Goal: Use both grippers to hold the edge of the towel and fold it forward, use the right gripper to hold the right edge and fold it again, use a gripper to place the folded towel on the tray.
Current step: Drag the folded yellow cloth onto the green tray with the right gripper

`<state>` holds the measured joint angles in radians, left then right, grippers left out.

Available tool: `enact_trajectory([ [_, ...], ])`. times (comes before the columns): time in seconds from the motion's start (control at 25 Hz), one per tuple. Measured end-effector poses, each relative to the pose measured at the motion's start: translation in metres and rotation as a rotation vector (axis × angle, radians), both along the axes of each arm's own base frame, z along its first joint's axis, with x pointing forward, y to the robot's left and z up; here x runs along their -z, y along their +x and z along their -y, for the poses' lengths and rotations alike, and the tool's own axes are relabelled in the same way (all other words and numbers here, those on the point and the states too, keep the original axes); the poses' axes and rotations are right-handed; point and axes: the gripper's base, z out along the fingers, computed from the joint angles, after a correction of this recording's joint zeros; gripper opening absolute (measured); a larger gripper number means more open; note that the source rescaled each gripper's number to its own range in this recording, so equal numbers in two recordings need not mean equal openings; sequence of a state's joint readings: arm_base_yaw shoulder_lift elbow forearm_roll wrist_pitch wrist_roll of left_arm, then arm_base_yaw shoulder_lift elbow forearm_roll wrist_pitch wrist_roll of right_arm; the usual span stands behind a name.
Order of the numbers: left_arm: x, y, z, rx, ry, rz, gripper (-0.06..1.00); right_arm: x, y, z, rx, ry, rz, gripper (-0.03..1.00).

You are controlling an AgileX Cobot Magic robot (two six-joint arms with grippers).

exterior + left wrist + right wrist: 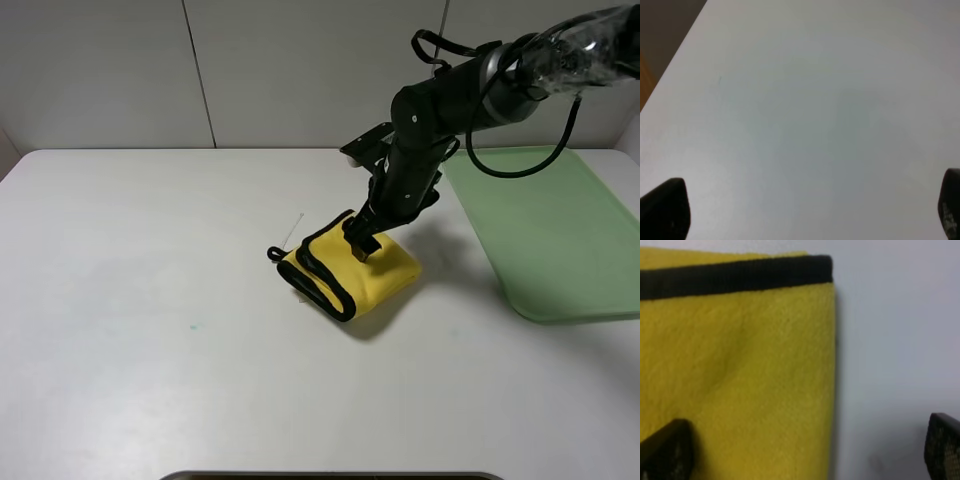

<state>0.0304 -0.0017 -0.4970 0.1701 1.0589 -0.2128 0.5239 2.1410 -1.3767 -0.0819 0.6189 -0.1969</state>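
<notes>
A wide white tabletop (150,330) fills the exterior high view, bare over its whole left half. On its right side lies the pale-green tray (560,230), flat, with a low rim and nothing on it. The black right arm (450,100) reaches in from the upper right corner, passes over the far left corner of the tray and bends down toward the middle of the tabletop. There the yellow towel (385,275) lies folded into a thick small packet, near the tray but apart from it and wholly on the tabletop. The right end effector (360,245) hangs directly over the packet's top, and whether it touches the cloth cannot be told. In the right wrist view its jaws stand wide apart with nothing held: one of the fingers (665,450) is over the yellow pile and the other is over bare tabletop just past the towel's straight side. The left end effector (800,210) shows only in the left wrist view, its jaws spread wide over bare white tabletop, empty. A band of black trim (735,275) runs along one towel edge, and a small black loop (275,254) sticks out at the packet's left corner
</notes>
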Motion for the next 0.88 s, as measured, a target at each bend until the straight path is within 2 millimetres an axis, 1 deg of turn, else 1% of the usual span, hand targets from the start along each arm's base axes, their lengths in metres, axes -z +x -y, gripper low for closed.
enact_trajectory([
  [0.28,0.000,0.000,0.000,0.000,0.000,0.000,1.00,0.011,0.002,-0.001,-0.002,0.000,-0.002,1.00],
  [0.52,0.000,0.000,0.000,0.000,0.000,0.000,1.00,0.013,0.002,-0.002,0.002,0.002,-0.009,1.00],
  [0.56,0.000,0.000,0.000,0.000,0.000,0.000,1.00,0.014,0.002,-0.002,0.005,0.004,-0.012,0.98],
  [0.64,0.000,0.000,0.000,0.000,0.000,0.000,1.00,0.014,0.001,-0.002,0.012,0.009,-0.020,0.87],
  [0.88,0.000,0.000,0.000,0.000,0.000,0.000,1.00,0.016,0.000,-0.005,0.031,0.028,-0.037,0.47],
])
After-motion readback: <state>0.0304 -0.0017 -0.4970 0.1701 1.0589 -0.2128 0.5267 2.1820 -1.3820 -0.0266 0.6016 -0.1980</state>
